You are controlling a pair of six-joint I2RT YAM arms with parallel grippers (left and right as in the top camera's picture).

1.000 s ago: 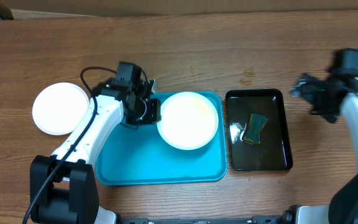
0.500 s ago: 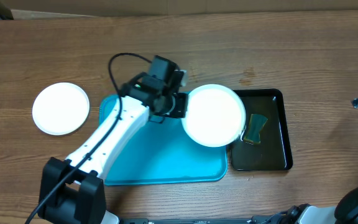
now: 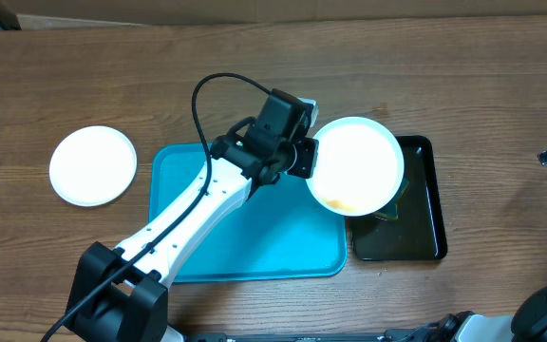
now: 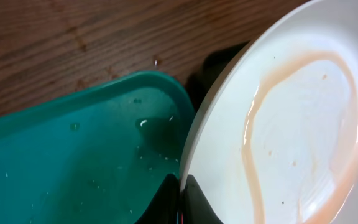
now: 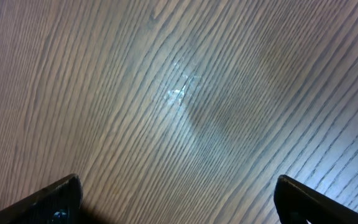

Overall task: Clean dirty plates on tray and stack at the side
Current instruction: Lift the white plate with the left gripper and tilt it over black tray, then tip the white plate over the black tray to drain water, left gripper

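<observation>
overhead | left gripper (image 3: 306, 159) clamps smeared plate (image 3: 354, 161) over black tray (image 3: 422, 223) edge | right gripper (image 5: 179, 200) spread wide, empty

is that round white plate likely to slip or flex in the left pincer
Probably stiff: the round white plate shows no sag held by one edge. Likely slippery: reddish liquid rings its face. The edge-only grip may let it pivot.

Black tray (image 3: 416, 228) partly under plate (image 3: 354, 163)
</observation>
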